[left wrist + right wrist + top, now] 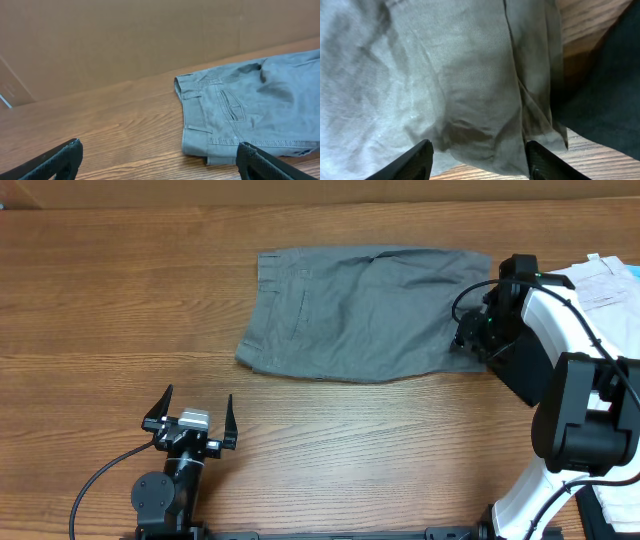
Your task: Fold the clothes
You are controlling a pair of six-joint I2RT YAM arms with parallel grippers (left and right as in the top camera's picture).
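The clothes are one pair of grey shorts (365,310) lying flat and spread on the wooden table, waistband to the left. My right gripper (468,338) is down at their right edge. In the right wrist view its fingers straddle a bunched fold of the grey shorts (445,75) at the hem, and the right gripper (479,145) is still open, its fingers apart and not pinching the cloth. My left gripper (198,398) rests wide open near the front of the table, well short of the shorts. The left wrist view shows the left gripper (160,145) empty, with the waistband corner (192,107) ahead to the right.
Cream-white shorts (600,280) lie at the right edge of the table, behind the right arm. A dark cloth (607,95) lies just right of the grey hem. A cardboard wall (125,40) closes off the far side of the table.
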